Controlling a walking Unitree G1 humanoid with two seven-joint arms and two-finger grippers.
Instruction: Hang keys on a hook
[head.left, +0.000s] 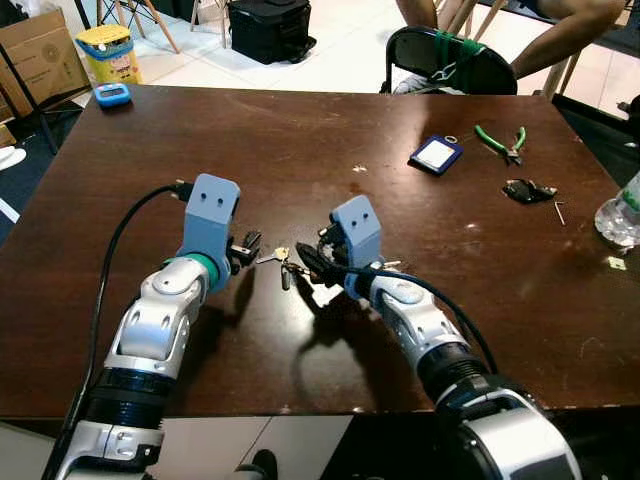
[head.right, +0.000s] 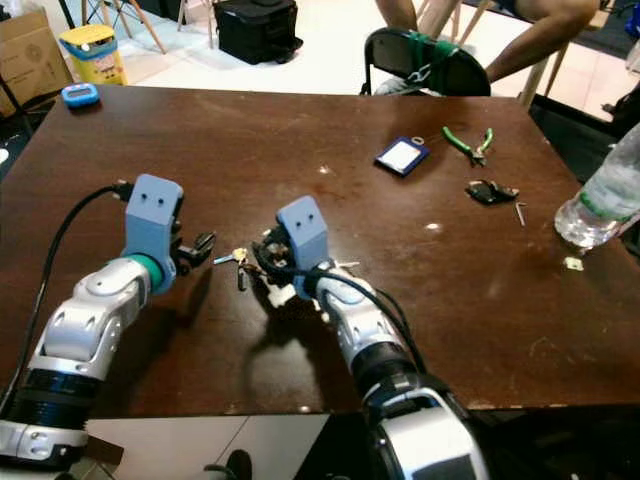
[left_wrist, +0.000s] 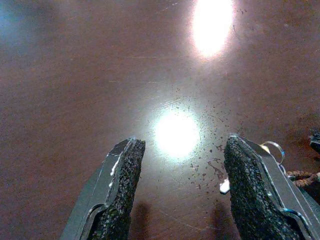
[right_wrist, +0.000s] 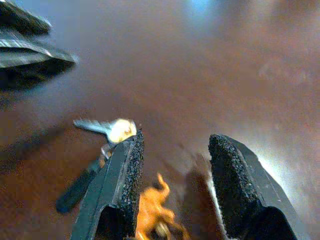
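A bunch of keys lies flat on the brown worktop, between the two hands. The left hand hovers wide open beside it. The right hand, also spread and empty, straddles the orange elephant charm, seemingly to grasp. The keys' blades point towards the left hand.

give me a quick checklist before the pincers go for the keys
1. Keys lying on the table, between the two pincers: ok.
2. Right pincer open, keys right at its fingers: ok.
3. Left pincer open over bare wood, holding nothing: ok.
4. Keys gripped by either pincer: not ok, not yet.
5. Hook to hang them on located: cannot tell.
6. Pliers and blue card well away from the keys: ok.
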